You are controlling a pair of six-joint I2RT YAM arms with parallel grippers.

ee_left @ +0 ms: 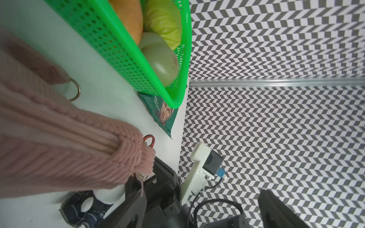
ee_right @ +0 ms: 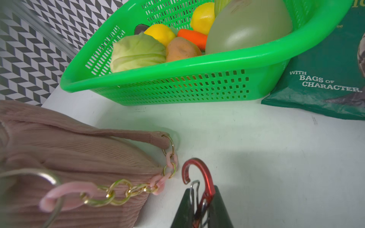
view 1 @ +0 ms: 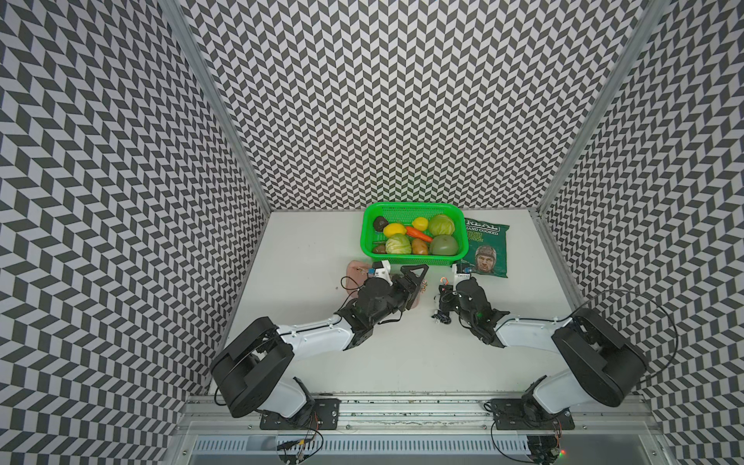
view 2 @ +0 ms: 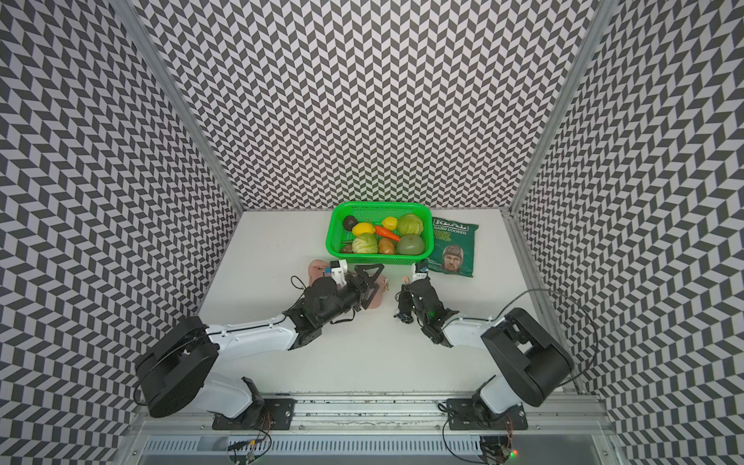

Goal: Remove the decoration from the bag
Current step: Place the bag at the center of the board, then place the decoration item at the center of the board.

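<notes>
Hides most of the bag (view 1: 356,270) under the left end effector (view 1: 416,286), spread wide over it; cannot tell whether touching. Pinches the red clasp (ee_right: 208,177) in the right end effector (ee_right: 199,197), nearly shut but opening, just beside the bag's chain (ee_right: 69,190), apart. Shows the decoration (ee_left: 106,194) half behind that end effector, by the bag's end.

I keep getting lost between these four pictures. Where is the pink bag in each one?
In a top view: the bag lies mid-table, mostly hidden under the left arm.
In a top view: same spot, same cover.
Left wrist view: close and blurred, ribbed fabric filling much of the picture.
Right wrist view: close, with its chain and gold rings showing.
Shared landmark: the green basket, just beyond the bag.
</notes>
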